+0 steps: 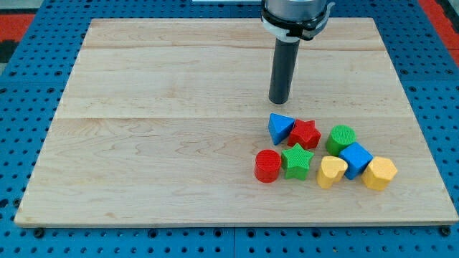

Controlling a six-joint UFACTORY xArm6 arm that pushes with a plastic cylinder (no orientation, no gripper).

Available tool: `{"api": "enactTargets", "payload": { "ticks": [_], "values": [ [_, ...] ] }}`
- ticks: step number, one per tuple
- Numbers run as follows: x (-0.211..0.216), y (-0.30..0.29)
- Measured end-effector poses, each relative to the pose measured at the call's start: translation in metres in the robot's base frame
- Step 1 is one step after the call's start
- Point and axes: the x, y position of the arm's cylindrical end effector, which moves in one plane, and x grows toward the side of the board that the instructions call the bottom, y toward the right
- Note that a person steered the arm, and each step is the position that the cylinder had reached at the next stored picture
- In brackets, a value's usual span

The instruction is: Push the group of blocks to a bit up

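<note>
A tight group of blocks lies at the view's lower right on the wooden board point(143, 129). It holds a blue triangle point(280, 127), a red star point(305, 133), a green cylinder point(341, 138), a red cylinder point(268, 165), a green star point(296, 161), a yellow heart point(331, 171), a blue cube point(356, 159) and a yellow hexagon-like block point(379, 173). My tip point(279, 102) stands just above the blue triangle, a small gap apart from it, toward the view's top.
The board rests on a blue perforated base point(29, 86). A red area shows at the view's top corners point(14, 18). The arm's grey and white housing point(295, 14) hangs over the board's top edge.
</note>
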Motion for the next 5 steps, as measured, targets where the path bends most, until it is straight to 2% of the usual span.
{"api": "enactTargets", "payload": {
  "ticks": [5],
  "values": [
    [-0.0027, -0.0033]
  ]
}}
